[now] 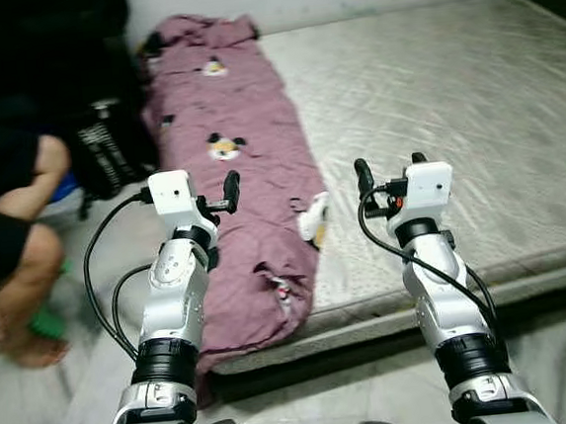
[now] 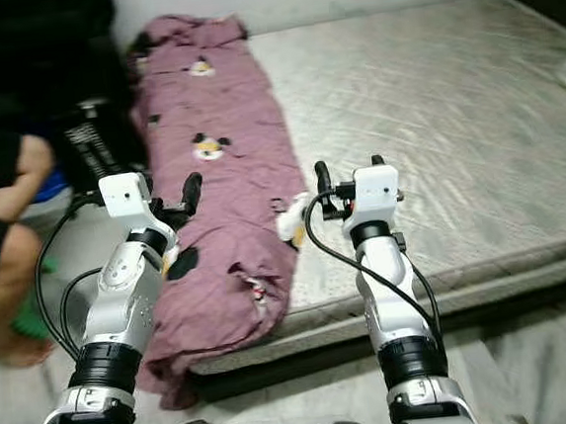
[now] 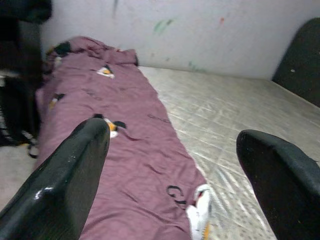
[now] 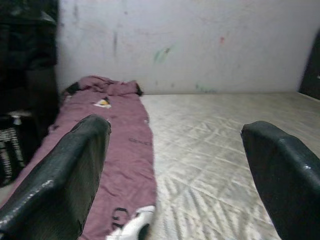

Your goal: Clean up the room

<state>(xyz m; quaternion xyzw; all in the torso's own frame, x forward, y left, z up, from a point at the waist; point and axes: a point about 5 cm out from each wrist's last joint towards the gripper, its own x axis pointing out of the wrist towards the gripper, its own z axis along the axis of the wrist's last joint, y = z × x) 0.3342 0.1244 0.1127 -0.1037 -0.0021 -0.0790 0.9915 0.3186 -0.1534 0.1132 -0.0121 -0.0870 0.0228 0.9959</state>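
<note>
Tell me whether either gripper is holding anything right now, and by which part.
Nothing is held. The left gripper and the right gripper are both open, raised, the left above the purple blanket and the right above the bare mattress.

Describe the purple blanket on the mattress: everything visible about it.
The purple blanket looks like soft, wrinkled fabric printed with small cartoon figures. It lies in a long strip along the left edge of the grey quilted mattress, bunched at the far end by the wall, its near end drooping over the mattress edge toward the floor. Neither end effector touches it.
</note>
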